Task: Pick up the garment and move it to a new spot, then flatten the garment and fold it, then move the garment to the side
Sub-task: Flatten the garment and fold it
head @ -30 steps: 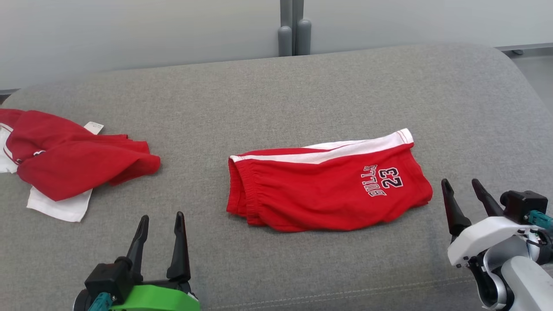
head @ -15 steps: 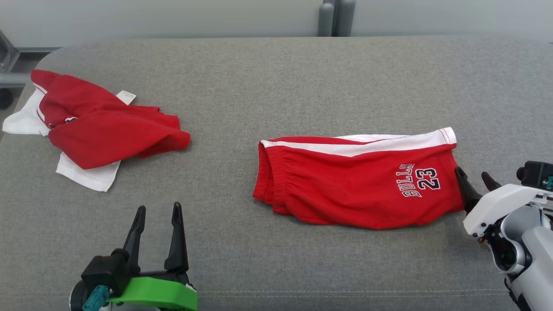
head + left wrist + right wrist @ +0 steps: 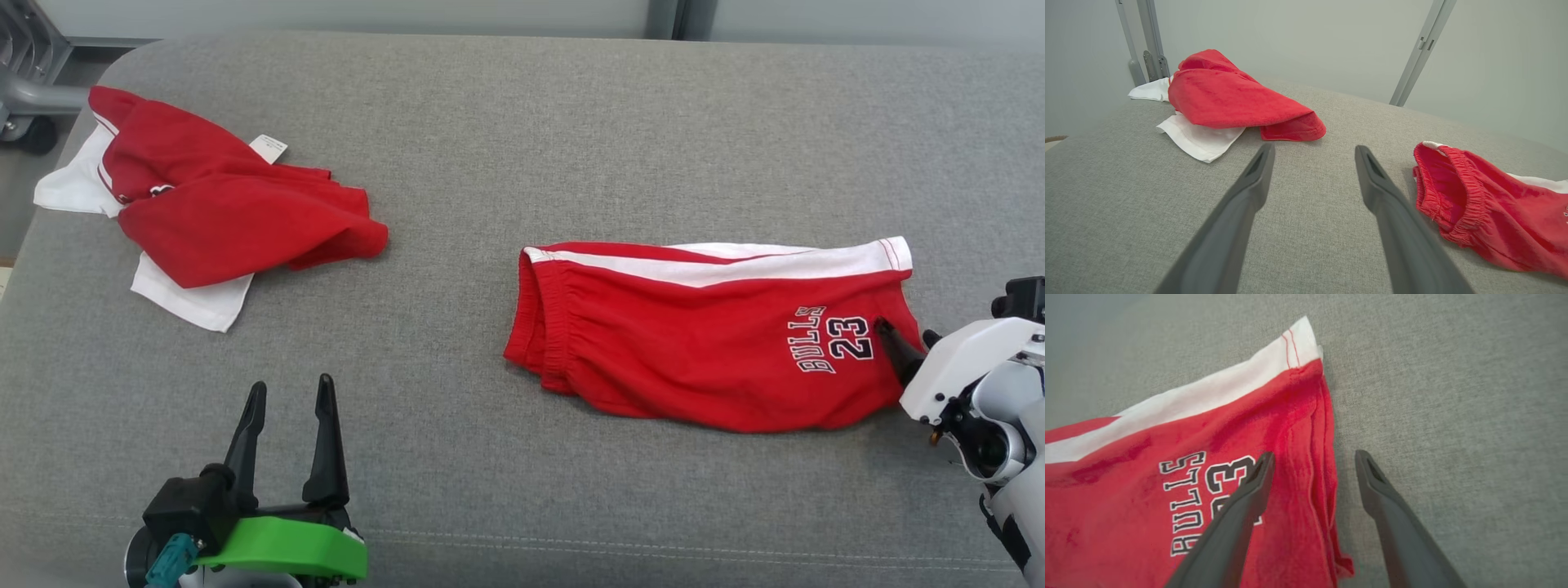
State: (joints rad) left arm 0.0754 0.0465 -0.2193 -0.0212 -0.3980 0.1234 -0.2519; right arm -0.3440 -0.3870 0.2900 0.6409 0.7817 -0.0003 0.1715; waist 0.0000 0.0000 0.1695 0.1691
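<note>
While our left gripper (image 3: 290, 390) (image 3: 1313, 151) hangs over bare fabric at the near left of the grey upholstered cushion (image 3: 522, 147) (image 3: 1126, 204) (image 3: 1453, 396), its jaws spread wide with nothing between them, our right gripper (image 3: 904, 330) (image 3: 1314, 457) sits at the leg-hem end of the red Bulls shorts (image 3: 694, 351) (image 3: 1486, 212) (image 3: 1126, 457). Its jaws are also wide apart and hold nothing. In the right wrist view one finger lies over the red cloth beside the "23" print and the other over bare cushion, so the hem edge runs between them. We cannot tell whether either fingertip touches the cloth. The shorts lie folded flat, right of the cushion's middle. Their elastic waistband (image 3: 543, 327) (image 3: 1457, 200) points toward our left and their white side stripe (image 3: 735, 265) (image 3: 1208, 400) runs along the far edge. Well apart from them, at the far left corner, a red and white garment (image 3: 229, 212) (image 3: 1229, 98) lies crumpled, a white label (image 3: 268, 149) showing at its far edge. Our left gripper's fingers point at the gap between the two garments, touching neither.
</note>
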